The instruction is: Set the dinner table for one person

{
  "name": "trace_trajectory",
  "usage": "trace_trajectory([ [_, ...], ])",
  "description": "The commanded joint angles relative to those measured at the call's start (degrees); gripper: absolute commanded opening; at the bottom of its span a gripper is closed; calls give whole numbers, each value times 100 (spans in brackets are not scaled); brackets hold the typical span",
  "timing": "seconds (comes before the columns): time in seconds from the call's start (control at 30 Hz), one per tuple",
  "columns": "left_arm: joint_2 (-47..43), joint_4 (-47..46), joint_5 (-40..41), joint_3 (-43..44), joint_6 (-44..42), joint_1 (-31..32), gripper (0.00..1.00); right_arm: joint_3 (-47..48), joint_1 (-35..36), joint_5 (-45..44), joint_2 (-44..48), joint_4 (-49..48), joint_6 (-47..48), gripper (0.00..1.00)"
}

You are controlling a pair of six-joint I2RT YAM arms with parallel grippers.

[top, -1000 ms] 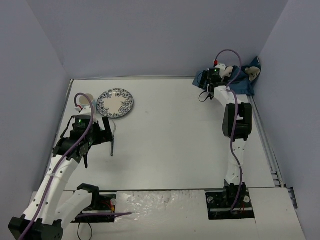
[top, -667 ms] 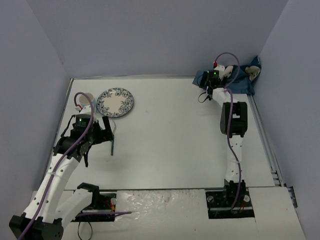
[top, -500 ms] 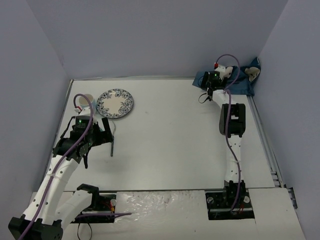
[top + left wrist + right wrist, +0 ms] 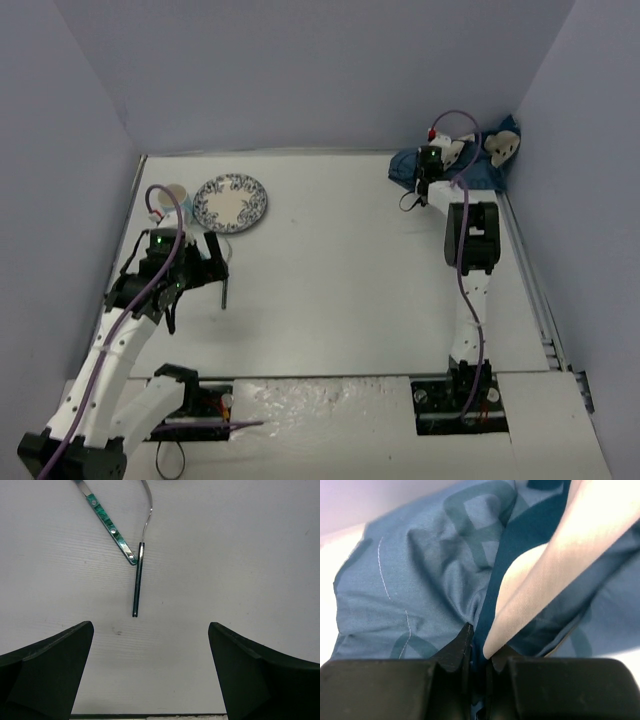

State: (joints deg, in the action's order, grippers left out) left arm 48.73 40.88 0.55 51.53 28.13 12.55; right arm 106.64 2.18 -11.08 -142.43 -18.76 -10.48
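Note:
The dinner table point(image 4: 350, 270) is a wide white top with a thin metal rim. At its far right corner lies a crumpled blue cloth placemat point(image 4: 470, 160) point(image 4: 415, 575), and my right gripper point(image 4: 424, 170) point(image 4: 479, 652) is shut on a fold of it. On the left, my left gripper point(image 4: 213, 262) point(image 4: 150, 675) hangs open just above the table, nothing between its fingers. Just ahead of it lie a green-handled knife point(image 4: 110, 527) and a dark-handled fork point(image 4: 137, 587) point(image 4: 224, 290), their ends touching.
A blue-patterned plate point(image 4: 231, 203) sits at the far left of the table, with a small cup point(image 4: 172, 196) beside it near the left wall. Walls close in the table on the left, back and right.
My right gripper stayed at the placemat and closed on a fold of it. The left arm has hardly moved and stays open.

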Motion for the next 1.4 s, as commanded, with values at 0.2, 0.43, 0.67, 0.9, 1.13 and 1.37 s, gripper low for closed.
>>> trace_trajectory([
  [0.2,471,-832,-584,438,-9,121,97,-3414,1896,-323,3360,1153,-1668,0],
  [0.43,515,-751,-823,428,-39,271,97,-4798,3844,-418,4132,1360,-3164,1],
  [0.67,391,-558,-887,325,-119,301,97,-4338,4798,-163,4447,2056,-2860,59],
  [0.9,840,-932,-1094,145,5,535,97,-4021,4035,-522,5719,2850,-2021,85],
  [1.13,2064,-1367,-863,241,373,1163,97,-4558,2237,-318,6126,2898,-1808,76],
  [1.37,3224,-2061,-586,326,1021,1531,94,-4314,1574,-259,5068,2784,-2047,77],
])
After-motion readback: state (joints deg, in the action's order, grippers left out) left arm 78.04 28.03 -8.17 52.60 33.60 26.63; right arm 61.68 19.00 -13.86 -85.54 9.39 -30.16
